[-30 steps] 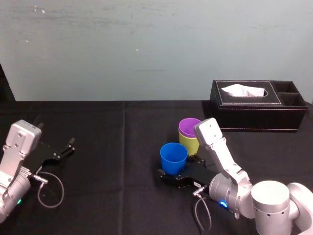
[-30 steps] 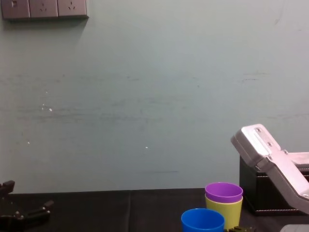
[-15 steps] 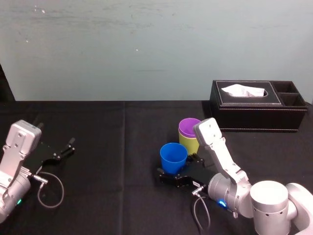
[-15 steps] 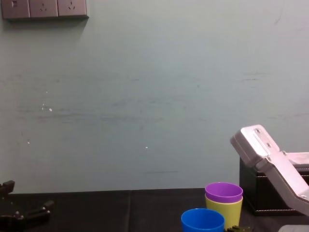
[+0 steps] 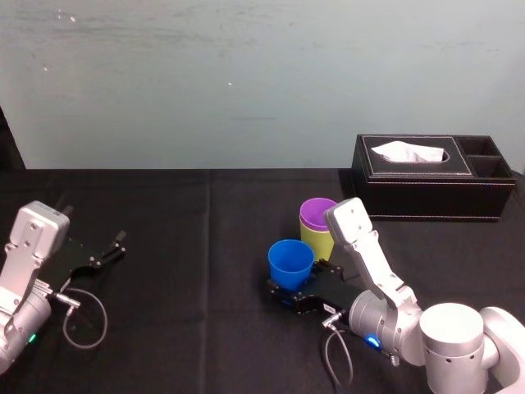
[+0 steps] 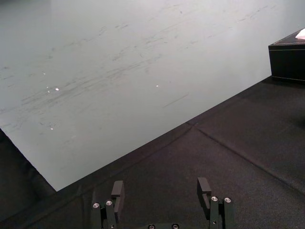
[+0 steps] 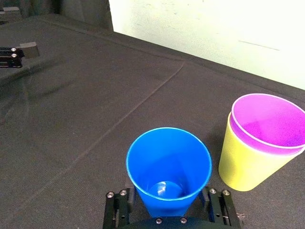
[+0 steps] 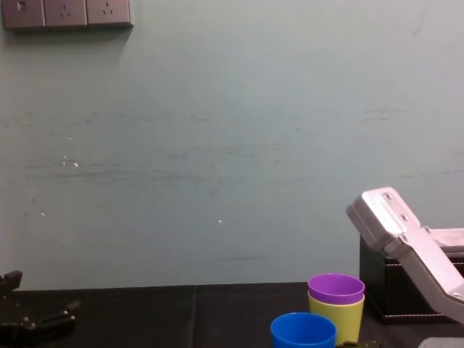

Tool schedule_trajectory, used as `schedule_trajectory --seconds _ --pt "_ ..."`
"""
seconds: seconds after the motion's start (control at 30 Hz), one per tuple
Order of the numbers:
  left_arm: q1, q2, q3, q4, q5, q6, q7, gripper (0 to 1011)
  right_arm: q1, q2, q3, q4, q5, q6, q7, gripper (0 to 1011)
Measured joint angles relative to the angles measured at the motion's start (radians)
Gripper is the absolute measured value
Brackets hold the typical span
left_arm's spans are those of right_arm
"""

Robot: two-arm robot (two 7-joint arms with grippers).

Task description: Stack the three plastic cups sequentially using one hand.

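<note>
With right claw (image 7: 167, 212), gripped blue cup (image 7: 169, 162) low down, one finger on each side; held it upright, mouth up, over black counter (image 5: 189, 246). Saw purple cup (image 7: 269, 119) nested in yellow-green cup (image 7: 245, 167) just beside, slightly farther back, not touching. Noted black tissue box (image 5: 426, 176) beyond. Found left claw (image 6: 161, 187) parked far left, spread wide
</note>
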Motion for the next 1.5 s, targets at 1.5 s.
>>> schedule_trajectory --seconds 1.5 --pt "0.000 0.000 0.000 0.000 0.000 0.000 0.000 1000 0.004 0.042 0.065 -0.280 0.017 0.252 -0.001 705"
